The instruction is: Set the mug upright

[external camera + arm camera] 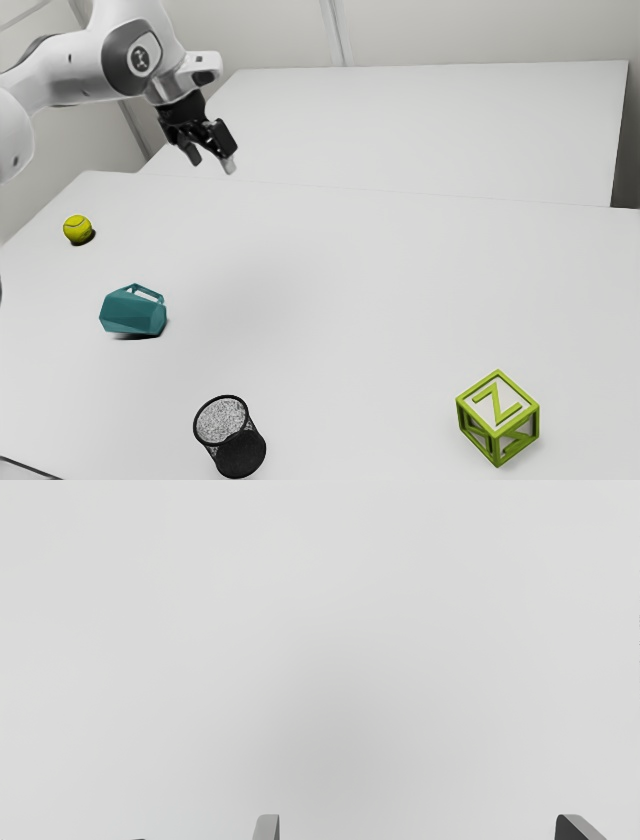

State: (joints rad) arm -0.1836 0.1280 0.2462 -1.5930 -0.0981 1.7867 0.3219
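The blue-green mug (133, 312) lies on its side on the table (350, 290), with its handle up. It sits between the yellow ball (77, 229) and the black mesh cup (225, 446), touching neither. The green and white block (498, 418) is well apart, over to the exterior view's right. The hand (212, 161) is up above the table, its two fingers (266, 828) spread wide with nothing in them.
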